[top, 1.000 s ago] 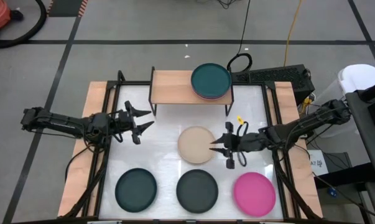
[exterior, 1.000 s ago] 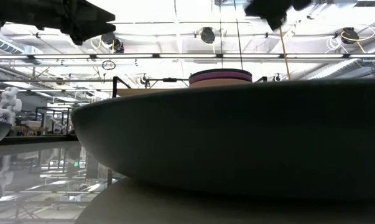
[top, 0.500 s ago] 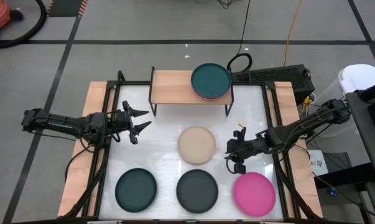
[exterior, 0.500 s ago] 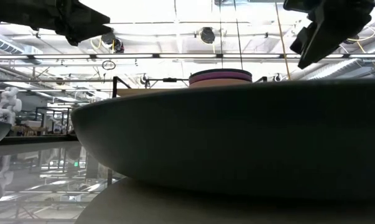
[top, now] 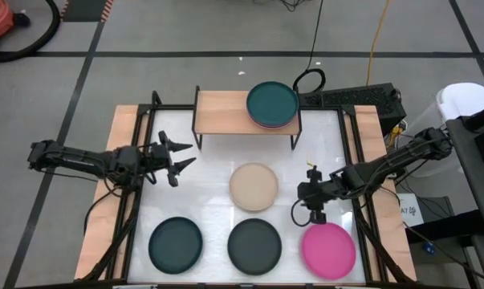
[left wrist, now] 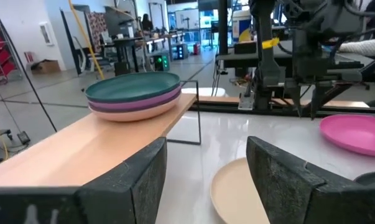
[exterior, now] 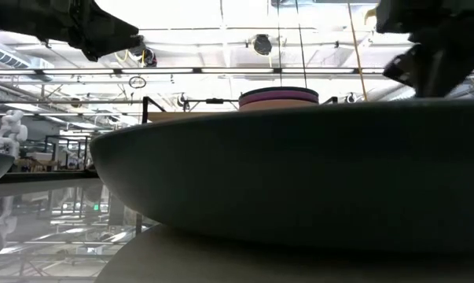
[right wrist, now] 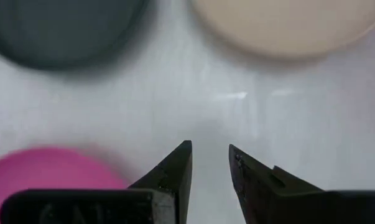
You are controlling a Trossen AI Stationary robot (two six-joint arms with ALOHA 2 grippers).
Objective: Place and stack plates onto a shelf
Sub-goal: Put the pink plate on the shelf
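Plates, round and shallow, lie in two places: a teal-topped stack (top: 272,105) on the right end of the light-wood shelf (top: 221,111), and four singles on the glossy white table (top: 209,205): beige (top: 254,187), teal (top: 176,244), dark grey (top: 254,245), magenta (top: 329,250). The right pincer (top: 303,215) hangs between the beige and magenta plates, tips slightly parted, empty. The left pincer (top: 180,156) waits half open, left of the shelf.
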